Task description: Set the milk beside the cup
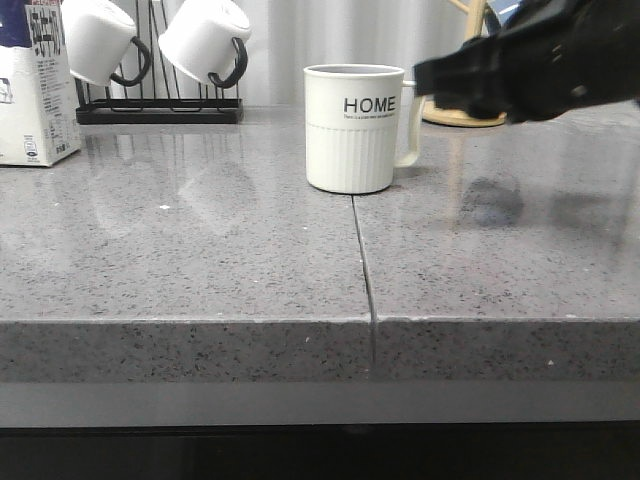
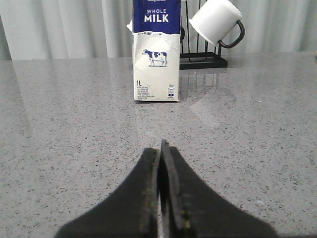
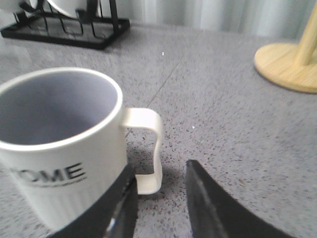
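Milk far left, cup mid-counter: your left arm is the one lined up with the carton.

The milk (image 2: 156, 54) stands upright at the far left of the counter (image 1: 200, 260), its long axis vertical, well apart from the cup (image 1: 352, 128), which sits near the middle seam beside the mug rack (image 1: 160, 110). In your left wrist view the carton lies straight ahead of the left gripper (image 2: 160, 148), still some way off, and those fingers are pressed together on nothing, so you would need to spread them before closing in. Your right gripper (image 3: 161, 198) hovers at the cup's handle (image 3: 148, 148) with its fingers parted and empty, far from the milk; judge it the wrong arm for this reach.
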You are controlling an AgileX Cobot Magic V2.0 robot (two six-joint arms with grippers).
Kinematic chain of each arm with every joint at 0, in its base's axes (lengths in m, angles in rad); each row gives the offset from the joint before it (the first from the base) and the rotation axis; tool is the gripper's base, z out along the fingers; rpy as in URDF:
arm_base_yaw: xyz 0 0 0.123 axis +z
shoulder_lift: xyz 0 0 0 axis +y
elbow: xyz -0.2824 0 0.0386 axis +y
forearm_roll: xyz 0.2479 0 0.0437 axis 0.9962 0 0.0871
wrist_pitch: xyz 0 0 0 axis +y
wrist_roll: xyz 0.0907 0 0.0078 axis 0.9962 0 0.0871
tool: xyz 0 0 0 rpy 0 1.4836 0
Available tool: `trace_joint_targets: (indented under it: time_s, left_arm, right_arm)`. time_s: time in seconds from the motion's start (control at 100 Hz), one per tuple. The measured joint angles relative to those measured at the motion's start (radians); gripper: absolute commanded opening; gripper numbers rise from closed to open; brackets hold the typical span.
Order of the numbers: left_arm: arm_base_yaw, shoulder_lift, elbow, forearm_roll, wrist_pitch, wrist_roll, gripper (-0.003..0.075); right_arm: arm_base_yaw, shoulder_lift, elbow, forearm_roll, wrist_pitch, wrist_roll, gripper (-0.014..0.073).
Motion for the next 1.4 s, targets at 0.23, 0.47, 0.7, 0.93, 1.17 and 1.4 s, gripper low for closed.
trace_joint_targets:
  time_s: [0.23, 0.47, 0.7, 0.93, 1.17, 1.4]
  left_arm:
    - [0.000, 0.000, 0.000, 0.000, 0.000, 0.000, -0.0020]
    - [0.000, 0.000, 0.000, 0.000, 0.000, 0.000, -0.0020]
    - [0.000, 0.000, 0.000, 0.000, 0.000, 0.000, -0.0020]
    - [0.000, 0.000, 0.000, 0.000, 0.000, 0.000, -0.0020]
    - [0.000, 0.000, 0.000, 0.000, 0.000, 0.000, -0.0020]
    - [0.000, 0.000, 0.000, 0.000, 0.000, 0.000, -0.0020]
  right_arm:
    - [0.000, -0.288, 0.163, 0.000, 0.112, -0.007, 0.0029]
    - [0.000, -0.591, 0.271, 0.000, 0.290, -0.009, -0.0036]
    - [0.000, -0.869, 0.292, 0.000, 0.512, -0.009, -0.0036]
    - [0.000, -1.113, 0.295, 0.000, 0.763, -0.009, -0.0036]
    - [0.000, -1.308, 0.295, 0.000, 0.911, -0.009, -0.0036]
    - [0.000, -1.365, 0.295, 0.000, 0.939, -0.009, -0.0036]
